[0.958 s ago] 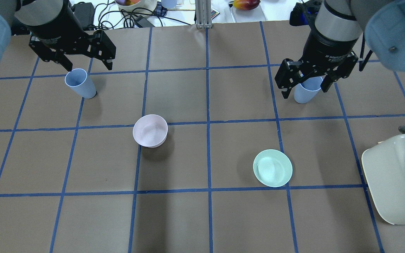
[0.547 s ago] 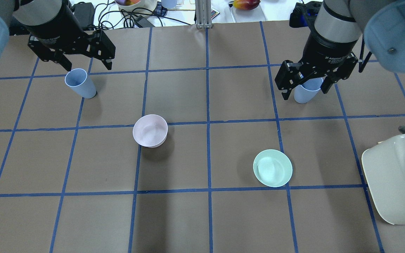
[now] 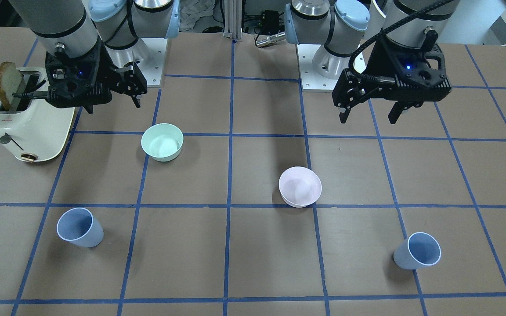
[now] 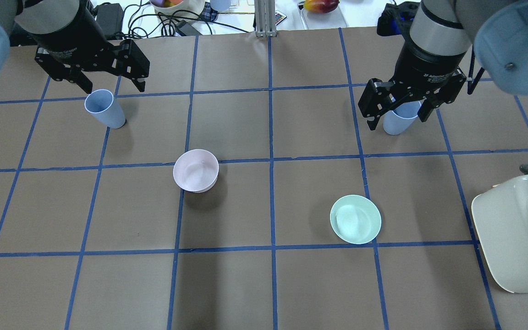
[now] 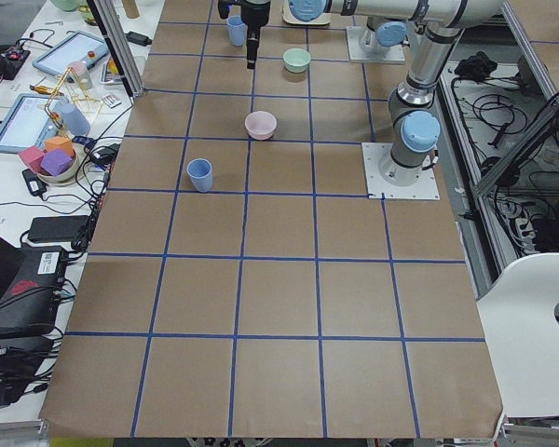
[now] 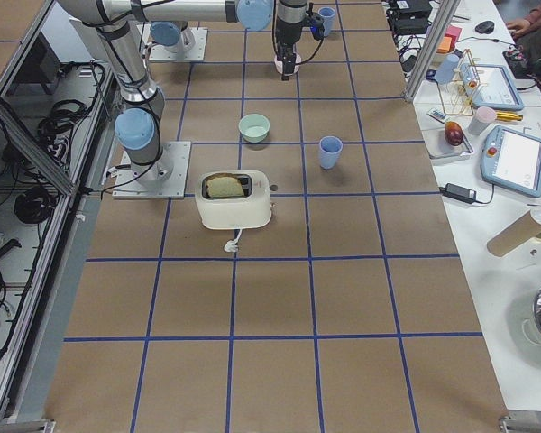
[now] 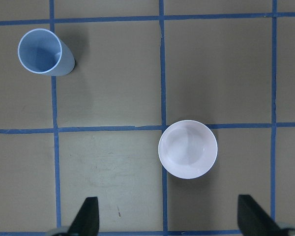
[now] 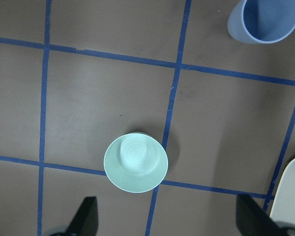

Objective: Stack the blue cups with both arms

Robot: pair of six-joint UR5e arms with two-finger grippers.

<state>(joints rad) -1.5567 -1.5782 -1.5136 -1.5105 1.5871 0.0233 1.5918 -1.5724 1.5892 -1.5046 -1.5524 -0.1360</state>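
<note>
Two blue cups stand upright and apart on the brown table. One is on my left side [image 4: 104, 109] [image 3: 417, 251] [image 7: 42, 51]. The other is on my right side [image 4: 399, 123] [image 3: 79, 227] [image 8: 265, 19]. My left gripper [image 4: 113, 86] [image 3: 367, 116] is open and empty, high above the table and nearer my base than its cup. My right gripper [image 4: 398, 120] [image 3: 112, 106] is open and empty too, high up. In the overhead view it overlaps the right cup's rim, but the front view shows it well apart.
A pale pink bowl [image 4: 195, 170] [image 7: 188, 149] sits left of centre. A mint-green bowl [image 4: 355, 219] [image 8: 135, 163] sits right of centre. A cream toaster [image 4: 516, 233] [image 3: 27, 127] with a bread slice stands at my right edge. Cables and clutter lie beyond the far edge.
My left gripper has stayed in place. The right gripper has barely moved. Cups and bowls stay where they were.
</note>
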